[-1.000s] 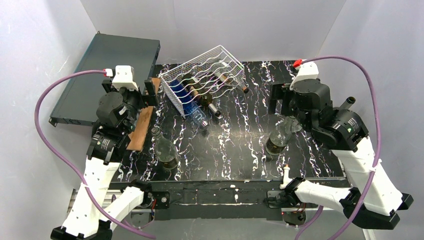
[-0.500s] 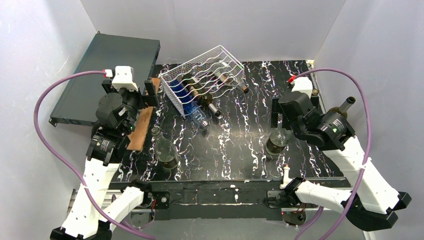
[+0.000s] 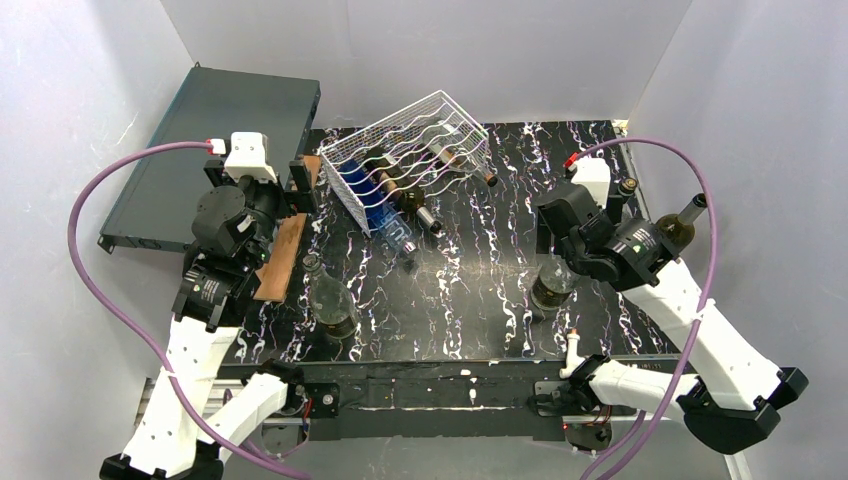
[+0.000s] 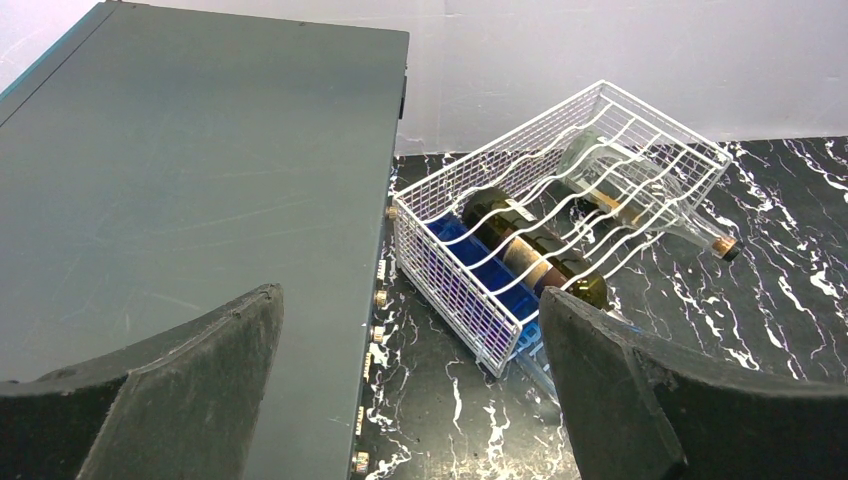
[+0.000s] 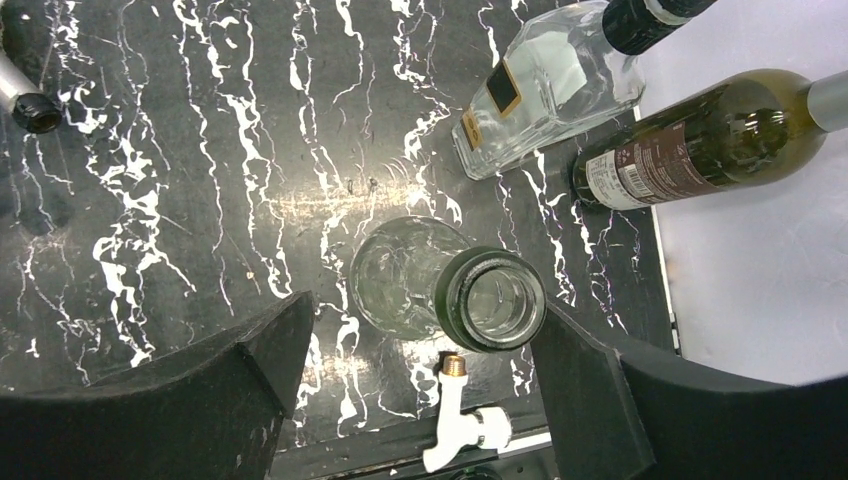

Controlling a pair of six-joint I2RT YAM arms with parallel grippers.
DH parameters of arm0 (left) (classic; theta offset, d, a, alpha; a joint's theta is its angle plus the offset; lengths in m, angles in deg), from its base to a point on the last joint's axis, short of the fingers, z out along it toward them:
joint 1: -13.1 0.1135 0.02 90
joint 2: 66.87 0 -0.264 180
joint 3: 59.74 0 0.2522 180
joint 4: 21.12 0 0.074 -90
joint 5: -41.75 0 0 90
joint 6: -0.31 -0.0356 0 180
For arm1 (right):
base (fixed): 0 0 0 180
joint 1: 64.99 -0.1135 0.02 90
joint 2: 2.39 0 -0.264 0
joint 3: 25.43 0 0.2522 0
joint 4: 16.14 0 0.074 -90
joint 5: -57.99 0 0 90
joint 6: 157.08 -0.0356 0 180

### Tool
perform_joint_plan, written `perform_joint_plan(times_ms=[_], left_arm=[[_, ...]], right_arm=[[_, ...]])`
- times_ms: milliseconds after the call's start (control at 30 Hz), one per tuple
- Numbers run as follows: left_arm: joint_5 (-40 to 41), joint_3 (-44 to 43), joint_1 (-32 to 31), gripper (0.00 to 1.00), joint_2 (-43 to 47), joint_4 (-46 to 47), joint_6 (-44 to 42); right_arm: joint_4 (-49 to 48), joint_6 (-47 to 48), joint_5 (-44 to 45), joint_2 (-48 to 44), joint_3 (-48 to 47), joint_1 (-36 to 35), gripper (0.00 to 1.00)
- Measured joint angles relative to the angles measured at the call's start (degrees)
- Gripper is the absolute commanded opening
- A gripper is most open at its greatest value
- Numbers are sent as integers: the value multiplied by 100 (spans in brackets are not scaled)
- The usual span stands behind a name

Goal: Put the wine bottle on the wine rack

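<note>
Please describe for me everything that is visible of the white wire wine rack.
The wine rack is a box of white wire grid with wavy wire tiers. It stands on the black marbled table, turned askew to its edges. One corner is close to the dark grey box; whether they touch cannot be told. Inside lie a dark green bottle, a clear bottle and something blue at the bottom. Bottle necks poke out of its open side.

White arm links [image 3: 190,360], black round joint housings [image 3: 222,215], purple cable [image 3: 95,200] to each wrist, white camera block [image 3: 248,155] and red plug [image 3: 213,145] behind thick matte black fingers [image 4: 170,400]
</note>
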Motion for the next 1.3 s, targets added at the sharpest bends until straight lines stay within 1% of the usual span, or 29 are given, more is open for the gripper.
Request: perform_joint_plan(times_ms=[133, 200, 333, 433, 467, 533, 567, 633, 667, 700, 733, 833, 1000, 1300], left_arm=[[0, 0, -17, 99, 0, 0, 0], [0, 2, -20, 99, 0, 2, 0], [0, 2, -20, 99, 0, 0, 0], [2, 7, -20, 99, 0, 0, 0], [2, 9, -20, 99, 0, 0, 0], [2, 9, -20, 99, 0, 0, 0], [2, 9, -20, 99, 0, 0, 0], [2, 9, -20, 99, 0, 0, 0], [2, 9, -22, 99, 0, 0, 0], [2, 9, -22, 99, 0, 0, 0], [2, 9, -22, 99, 0, 0, 0], [2, 9, -22, 99, 0, 0, 0], [4, 9, -26, 99, 0, 0, 0], [20, 9, -31, 99, -2, 0, 0]], right_arm=[[-79, -37, 4, 0, 153, 85, 86], [-157, -37, 4, 0, 238, 138, 84], [-315, -20, 4, 0, 385, 243, 77], [-415, 20, 11, -2, 446, 310, 70], [-466, 63, 55, -4, 483, 319, 65], [-529, 151, 118, -13, 494, 326, 49], [-560, 197, 136, -15, 494, 337, 45], [-671, 315, 131, -15, 496, 354, 32], [-789, 341, 63, 2, 496, 352, 21], [-870, 468, 48, 31, 496, 343, 8], [-925, 557, 26, 55, 494, 345, 1], [-1272, 1040, -264, 212, 444, 345, 1], [-1534, 1370, -688, 664, 138, 356, 1], [-2402, 1539, -1384, 2035, -835, 389, 1]])
